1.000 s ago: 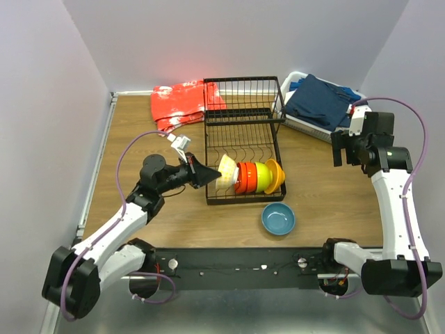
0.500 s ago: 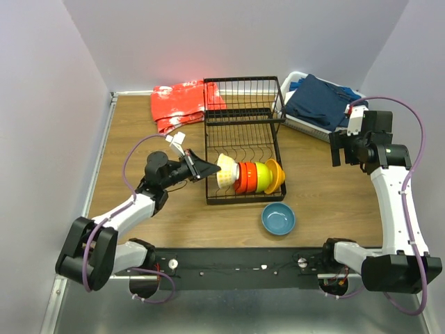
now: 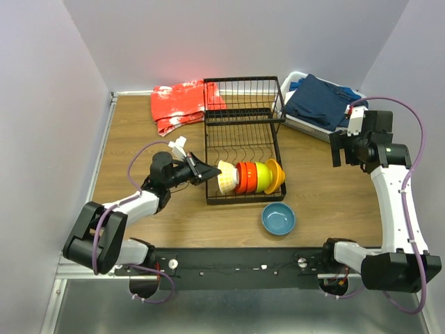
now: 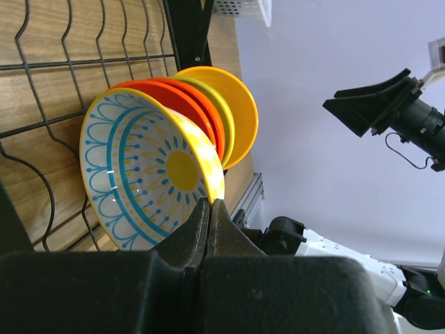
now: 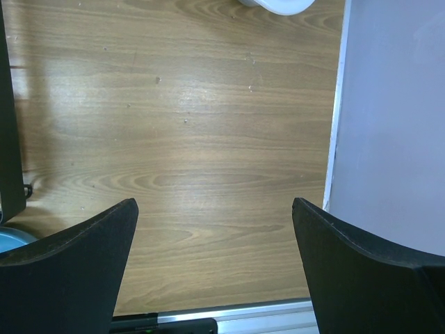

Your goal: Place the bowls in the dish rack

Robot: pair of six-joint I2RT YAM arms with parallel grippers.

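Left hand (image 3: 208, 172) first: its two fingers are shut on the near rim of the white round bowl with the blue pattern and yellow centre (image 4: 142, 174).

That bowl stands on edge at the left end of a row in the near part of the large black wire dish rack (image 3: 243, 120), its patterned inside facing left towards my hand. Nested against its right side are two red-orange bowls (image 3: 243, 177), then the lime green bowl (image 3: 262, 177), then the yellow-orange bowl (image 3: 277, 175) at the rack's right wall. Those four look loaded, but I judge the job not to be at its end yet. A plain blue bowl (image 3: 278, 218) sits on the wooden tabletop (image 3: 139, 132) just near of the rack.

Right hand (image 5: 214, 203) is spread wide and empty, held high over bare wood, well apart from the rack.

What worries me is the contact at that rim. If I push right with shut fingers, the whole row could slide and the yellow-orange bowl could ride up over the right wall. A glazed rim is slippery, so the tips might skid off and jam in the wires. Pulling back carelessly could drag the white bowl over to the left.
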